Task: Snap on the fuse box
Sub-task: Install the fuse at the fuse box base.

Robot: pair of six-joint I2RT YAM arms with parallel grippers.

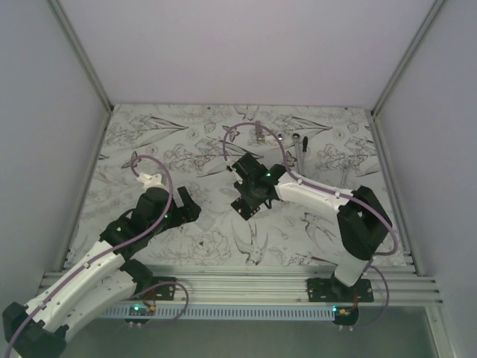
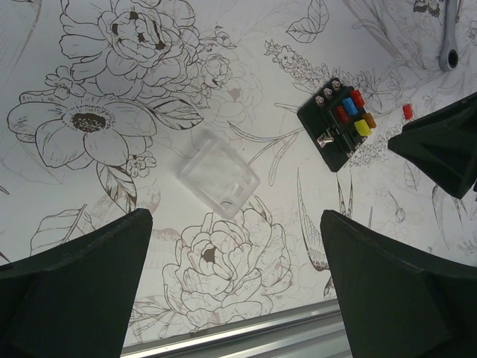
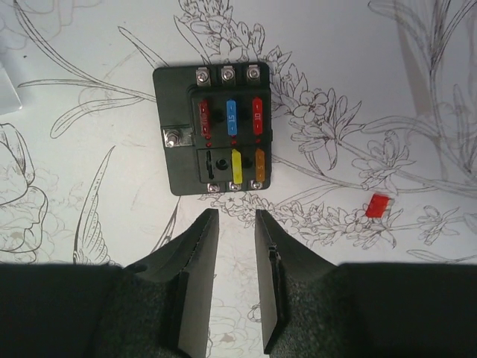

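Observation:
The fuse box (image 3: 212,130) is a black square block lying flat on the flower-printed table, with red, blue, yellow and orange fuses in its slots. My right gripper (image 3: 237,216) hovers just short of its near edge. Its fingers stand a narrow gap apart with only table between them. The left wrist view shows the fuse box (image 2: 337,123) at the upper right. A clear plastic cover (image 2: 218,179) lies left of it. My left gripper (image 2: 235,224) is wide open above the table, short of the cover, and holds nothing.
A loose red fuse (image 3: 379,205) lies on the table right of the fuse box. A silver ratchet wrench (image 1: 299,145) rests at the back of the table. An aluminium rail (image 2: 246,335) runs along the near edge. White walls enclose the sides and back.

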